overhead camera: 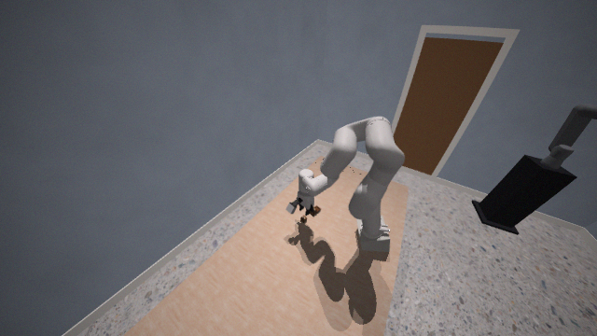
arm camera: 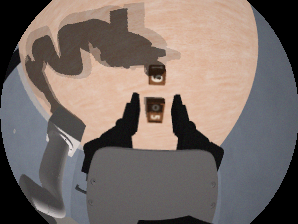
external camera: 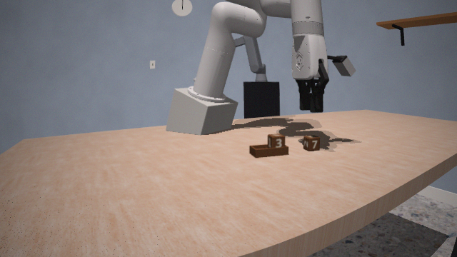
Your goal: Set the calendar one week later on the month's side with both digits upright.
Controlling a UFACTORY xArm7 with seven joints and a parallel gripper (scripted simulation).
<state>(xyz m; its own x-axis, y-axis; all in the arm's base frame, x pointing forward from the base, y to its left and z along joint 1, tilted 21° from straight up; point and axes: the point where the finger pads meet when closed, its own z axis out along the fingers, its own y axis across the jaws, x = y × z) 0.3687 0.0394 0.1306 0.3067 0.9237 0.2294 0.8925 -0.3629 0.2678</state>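
Note:
The brown tray (external camera: 268,153) lies flat on the table. One brown cube (external camera: 278,143) (arm camera: 155,108) stands in its right end in the exterior view, a white 3 upright on its front face; the left end holds no cube. The other cube (external camera: 312,143) (arm camera: 157,75) (overhead camera: 303,218) rests on the table a little right of the tray, showing a 7 in the exterior view. My gripper (external camera: 311,108) (arm camera: 156,101) is partly open, with nothing between its fingers, well above the table. Digits on the cubes' other faces are too small to read surely.
The pale wooden table (external camera: 143,185) (overhead camera: 252,261) carries the arm's base (external camera: 186,116) (overhead camera: 374,245), left of the tray in the exterior view. The arm's shadow falls around the loose cube. A black pedestal (external camera: 261,100) (overhead camera: 524,193) stands behind, off the table.

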